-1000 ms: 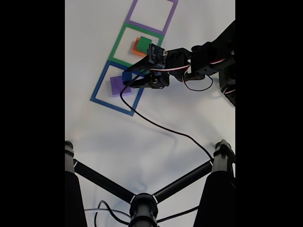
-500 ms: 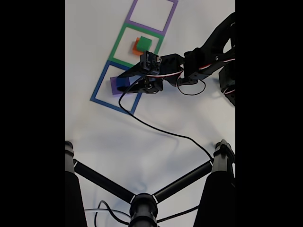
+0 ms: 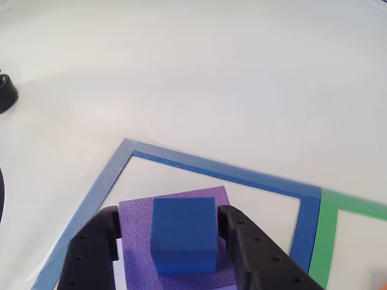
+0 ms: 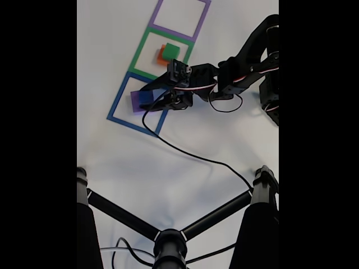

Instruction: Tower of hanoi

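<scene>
Pincer (image 3: 166,232) straddles blue cube (image 3: 184,234), upright on purple slab (image 3: 175,266).

Bright, even light; soft shadows; fixed view low-res w/ black side bars.

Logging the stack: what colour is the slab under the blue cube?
Purple slab, clearest in the other view.

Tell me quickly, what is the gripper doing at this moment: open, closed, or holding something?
Gripper: its fingers sit on both sides of the blue cube, which rests on the purple slab; whether they are pressing it cannot be told.
</scene>
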Robot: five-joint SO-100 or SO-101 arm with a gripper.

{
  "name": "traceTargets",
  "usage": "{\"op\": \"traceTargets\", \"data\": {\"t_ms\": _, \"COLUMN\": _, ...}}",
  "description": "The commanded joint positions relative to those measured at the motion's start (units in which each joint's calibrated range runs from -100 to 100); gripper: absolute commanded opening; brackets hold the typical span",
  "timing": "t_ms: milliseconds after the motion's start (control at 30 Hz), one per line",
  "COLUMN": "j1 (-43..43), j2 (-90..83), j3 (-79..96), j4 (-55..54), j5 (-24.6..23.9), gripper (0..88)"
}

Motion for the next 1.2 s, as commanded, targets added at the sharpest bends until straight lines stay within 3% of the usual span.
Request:
{"op": "traceTargets", "data": {"t_ms": 0, "j1": 0.1, "j2": -1.7, "j3": -1.3, "j4": -1.7, "j5": 1.0, "gripper": 22.9}}
{"op": "traceTargets", "data": {"t_ms": 233, "j1": -0.4, "j2": -9.1, "j3": -1.9, "j4": 0.8, "j5": 1.0, "gripper": 22.1}}
{"op": "traceTargets", "data": {"t_ms": 367, "j1": 0.0, "j2": -19.9, "j3": -2.9, "j4": 11.4, "j5": 1.0, "gripper": 18.4}}
{"op": "traceTargets", "data": {"t_ms": 700, "j1": 5.2, "j2": -50.8, "j3": -12.2, "j4": 61.0, "j5": 1.0, "gripper": 0.2}}
{"op": "traceTargets", "data": {"t_ms": 967, "j1": 14.0, "j2": -61.1, "j3": -28.6, "j4": 98.3, "j5": 1.0, "gripper": 0.1}}
{"op": "traceTargets", "data": {"t_ms": 1167, "j1": 20.9, "j2": -61.8, "j3": -43.1, "j4": 118.9, "j5": 1.0, "gripper": 2.4}}
